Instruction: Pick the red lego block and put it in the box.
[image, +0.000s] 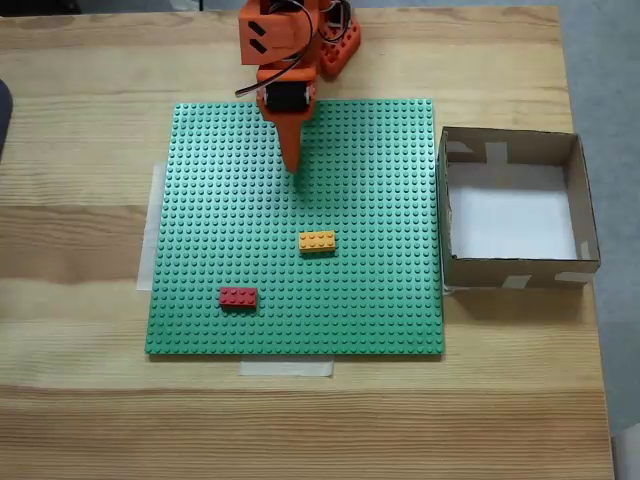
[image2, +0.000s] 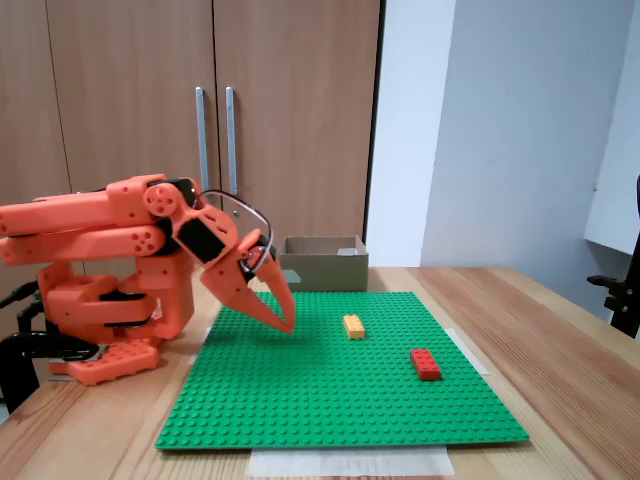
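The red lego block (image: 238, 297) (image2: 425, 364) lies flat on the green studded baseplate (image: 380, 300) (image2: 330, 400), near its front left in a fixed view from above. The box (image: 510, 142) (image2: 322, 270), brown cardboard with a white floor, stands off the plate's right edge and holds nothing. My orange gripper (image: 293, 166) (image2: 285, 322) points down at the plate's back middle, well away from the red block. Its fingers are shut to a single tip with nothing between them.
A yellow-orange brick (image: 317, 241) (image2: 353, 326) sits near the plate's middle, between the gripper and the red block. The arm's orange base (image: 335, 45) (image2: 110, 305) stands behind the plate on a wooden table (image: 80, 200). Cupboard doors (image2: 200, 120) rise behind.
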